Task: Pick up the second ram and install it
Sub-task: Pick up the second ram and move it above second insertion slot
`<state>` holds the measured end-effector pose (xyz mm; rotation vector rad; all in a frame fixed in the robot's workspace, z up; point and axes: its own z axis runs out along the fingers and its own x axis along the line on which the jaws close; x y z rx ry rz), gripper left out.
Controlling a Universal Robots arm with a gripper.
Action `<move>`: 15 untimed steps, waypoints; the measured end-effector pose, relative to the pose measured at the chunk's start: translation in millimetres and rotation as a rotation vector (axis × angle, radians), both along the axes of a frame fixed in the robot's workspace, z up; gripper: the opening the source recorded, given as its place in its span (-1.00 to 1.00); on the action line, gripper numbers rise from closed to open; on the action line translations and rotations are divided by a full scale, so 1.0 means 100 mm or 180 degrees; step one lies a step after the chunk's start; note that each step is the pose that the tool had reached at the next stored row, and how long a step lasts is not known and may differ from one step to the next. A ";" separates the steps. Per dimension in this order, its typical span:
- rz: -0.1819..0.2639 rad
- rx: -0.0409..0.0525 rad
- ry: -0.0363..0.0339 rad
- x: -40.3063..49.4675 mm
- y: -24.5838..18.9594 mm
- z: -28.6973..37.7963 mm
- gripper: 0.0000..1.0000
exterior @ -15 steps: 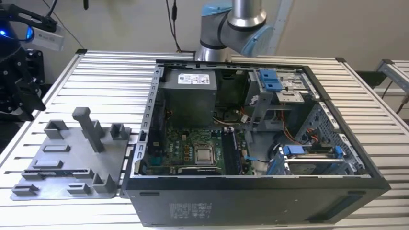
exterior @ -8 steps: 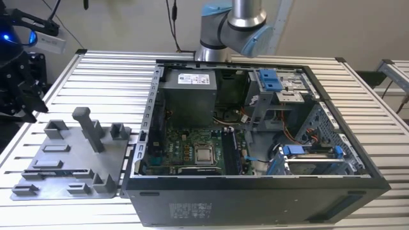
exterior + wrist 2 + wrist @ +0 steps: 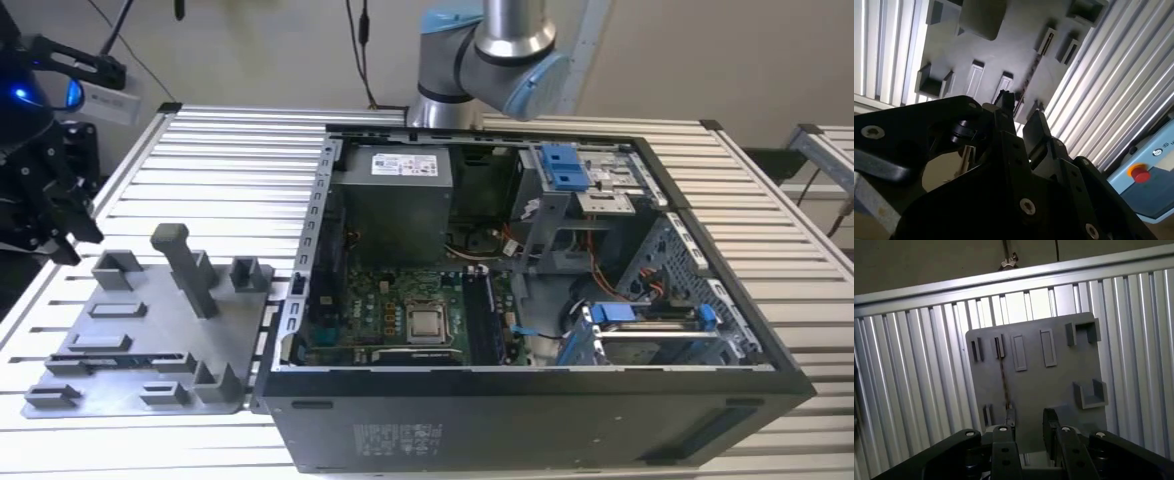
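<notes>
The claw [image 3: 1027, 429] hangs over the grey fixture plate [image 3: 1054, 385], fingers [image 3: 1052, 424] apart, holding nothing. The second ram [image 3: 1003, 380] stands on edge in that plate, near one finger.

A black computer case [image 3: 534, 420] lies on its side, open upward, on the ribbed aluminium bench [image 3: 227, 150]. Inside the case, a grey power supply [image 3: 394, 200] sits at the far end. A bare processor [image 3: 427, 323] sits nearer the front wall, and blue-latched drive bays [image 3: 567, 165] lie toward the exterior view's right. Just beside the case, on the exterior view's left, rests a grey fixture plate [image 3: 160, 330] with an upright post [image 3: 187, 270].
</notes>
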<state>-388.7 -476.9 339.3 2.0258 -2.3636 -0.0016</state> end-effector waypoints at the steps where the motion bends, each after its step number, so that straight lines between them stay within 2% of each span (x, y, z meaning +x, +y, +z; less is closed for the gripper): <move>1: 0.0023 0.0004 0.0000 -0.002 -0.001 -0.009 -0.28; 3: 0.0063 0.0027 0.0000 -0.005 -0.001 -0.026 -0.28; 7: 0.0104 0.0090 -0.0002 -0.012 -0.001 -0.058 -0.28; 12: 0.0114 0.0090 0.0014 -0.012 -0.002 -0.067 -0.28; 15: 0.0116 0.0091 0.0016 -0.011 -0.002 -0.069 -0.28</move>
